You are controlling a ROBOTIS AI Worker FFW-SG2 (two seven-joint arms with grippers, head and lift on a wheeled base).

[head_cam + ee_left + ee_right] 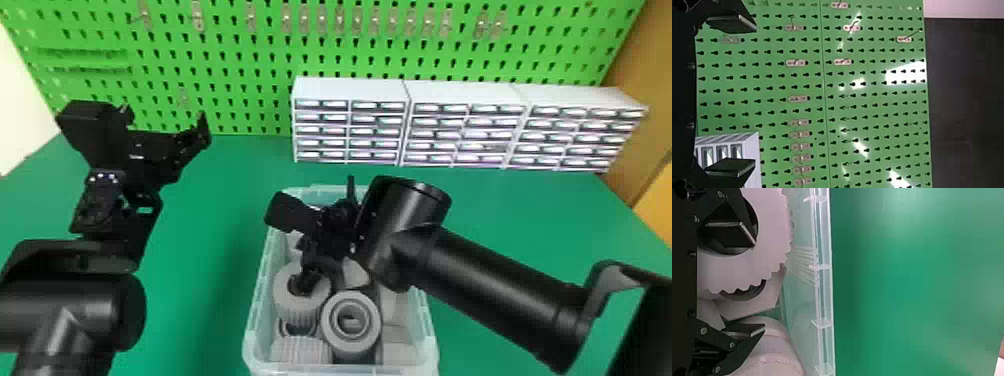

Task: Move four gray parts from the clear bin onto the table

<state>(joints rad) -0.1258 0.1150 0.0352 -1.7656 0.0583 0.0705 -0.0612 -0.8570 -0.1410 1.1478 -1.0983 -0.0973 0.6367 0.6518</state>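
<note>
Left arm (65, 315) and right arm (500, 285): black, with smooth cylindrical segments. Left wrist (100, 205): black, angular, bearing small bright dots. Fingers (730, 22): black, flat, squared. Right finger linkage (715, 338): black, with round silvery screws (704, 331).

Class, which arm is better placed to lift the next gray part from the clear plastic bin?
Right, I'd say: the right black claw is open in the bin, one finger inside a toothed gray ring. The left claw is raised, facing the green perforated pegboard.
</note>
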